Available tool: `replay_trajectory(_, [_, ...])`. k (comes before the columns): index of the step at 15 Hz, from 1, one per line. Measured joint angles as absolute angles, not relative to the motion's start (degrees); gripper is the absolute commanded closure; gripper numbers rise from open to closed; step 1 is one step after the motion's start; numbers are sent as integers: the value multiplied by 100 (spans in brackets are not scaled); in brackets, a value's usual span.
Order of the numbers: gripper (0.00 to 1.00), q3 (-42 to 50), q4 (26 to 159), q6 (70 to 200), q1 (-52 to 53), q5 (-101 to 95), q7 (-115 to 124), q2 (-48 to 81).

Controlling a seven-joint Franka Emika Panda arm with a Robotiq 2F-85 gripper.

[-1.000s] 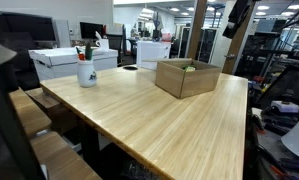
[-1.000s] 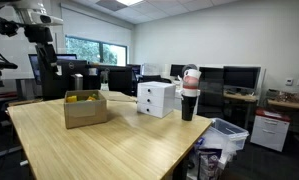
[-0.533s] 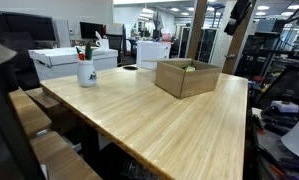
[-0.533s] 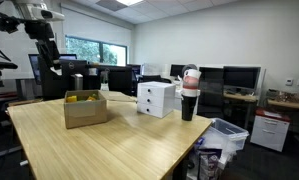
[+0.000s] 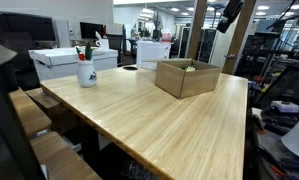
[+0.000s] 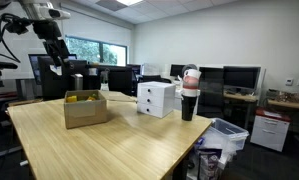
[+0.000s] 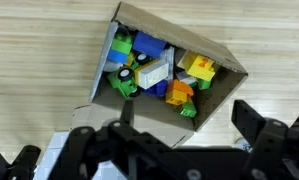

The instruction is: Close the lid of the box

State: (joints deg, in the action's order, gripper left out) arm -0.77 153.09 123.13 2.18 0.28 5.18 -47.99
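We hold the hand [image 6: 57,68] high over the box [image 6: 85,108], fingers spread wide and gripping nothing, probably so the wrist camera can look straight down into it before we go for the lid [image 6: 119,97]. The box sits open on the counter [image 5: 159,130] with coloured blocks [image 7: 154,70] showing inside. Its flaps are hard to make out, and the wrist view shows both fingertips.

The box [image 7: 185,36] lies open at upper centre, filled with coloured blocks [image 7: 157,72]; the gripper [image 7: 179,140] is spread wide along the bottom edge.
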Motion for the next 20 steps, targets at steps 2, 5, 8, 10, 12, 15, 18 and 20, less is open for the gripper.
replay_trajectory(2, [0, -103, 15273, 12620, 220, 19, 518, -4589])
replay_trajectory(5, [0, -128, 15152, 13278, 257, 20, 510, -4012])
replay_trajectory(8, [0, -176, 14946, 13634, 302, 25, 510, -3455])
replay_trajectory(10, [0, -259, 14660, 13714, 328, 25, 510, -2931])
replay_trajectory(12, [0, -327, 14400, 13714, 329, 25, 510, -2549])
replay_trajectory(15, [0, -409, 13962, 13713, 328, 21, 513, -2016])
replay_trajectory(18, [0, -449, 13540, 13713, 327, -14, 521, -1545])
replay_trajectory(20, [0, -466, 13308, 13710, 327, -68, 535, -1285])
